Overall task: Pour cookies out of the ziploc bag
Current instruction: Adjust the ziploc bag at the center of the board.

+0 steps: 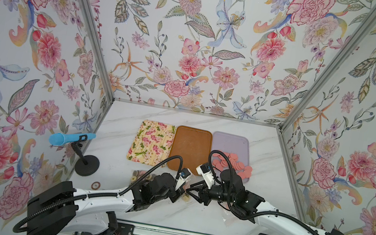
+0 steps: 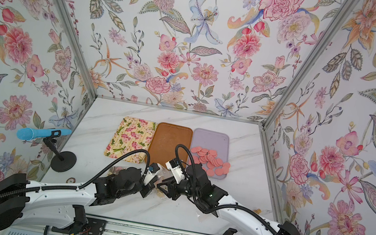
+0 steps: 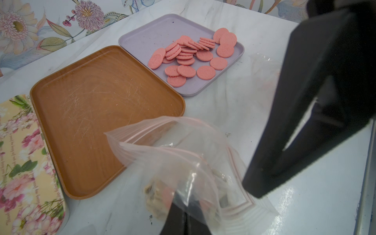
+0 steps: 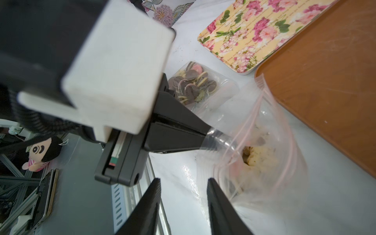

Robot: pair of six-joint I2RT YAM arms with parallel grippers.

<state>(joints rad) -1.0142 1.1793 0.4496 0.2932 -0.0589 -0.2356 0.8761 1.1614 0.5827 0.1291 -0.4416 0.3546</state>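
**Step in hand: presenting the bag, before the pour.** The left gripper (image 4: 207, 138), jaws closed, pinches the rim of the clear plastic ziploc bag with pink zip lines (image 3: 183, 158). The bag sits at the near edge of the empty brown rectangular tray (image 3: 101, 101) on the white marble surface (image 3: 234, 105). Low inside it sit cream and brown cookies (image 4: 258, 158). The right gripper (image 4: 183, 181), jaws open and holding nothing, hovers just beside the bag. The next move, as I judge it, calls for the right jaws to take the bag's other end, then for both arms to tip it mouth-down over the tray. 1 heap of pink round cookies (image 3: 189, 55) lies on the lilac tray (image 3: 146, 36).
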